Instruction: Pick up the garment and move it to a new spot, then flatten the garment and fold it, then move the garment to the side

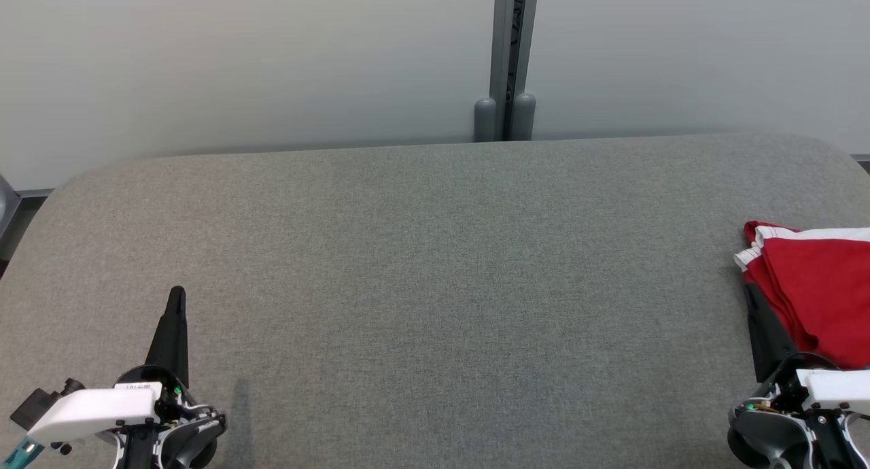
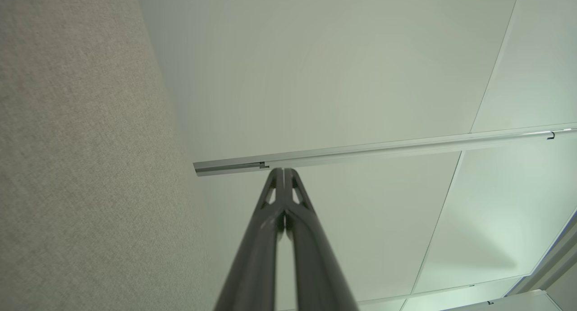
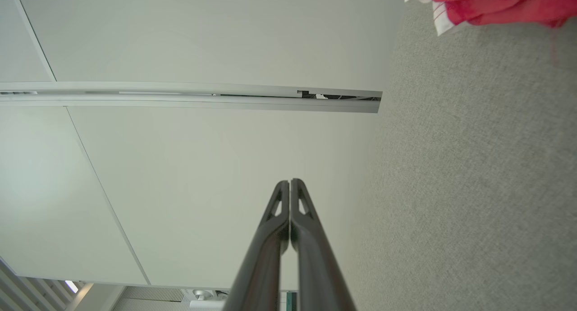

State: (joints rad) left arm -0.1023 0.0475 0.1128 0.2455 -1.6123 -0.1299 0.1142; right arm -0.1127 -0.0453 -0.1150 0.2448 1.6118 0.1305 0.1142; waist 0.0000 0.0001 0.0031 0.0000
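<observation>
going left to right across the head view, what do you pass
left gripper → grey post at the back wall → red garment at the right edge

The garment (image 1: 819, 296), red with white striped trim along its upper edge, lies folded in a soft, slightly rumpled stack of layers flat on the grey worktop (image 1: 435, 272), at that worktop's far right side, running past the view's edge.
</observation>
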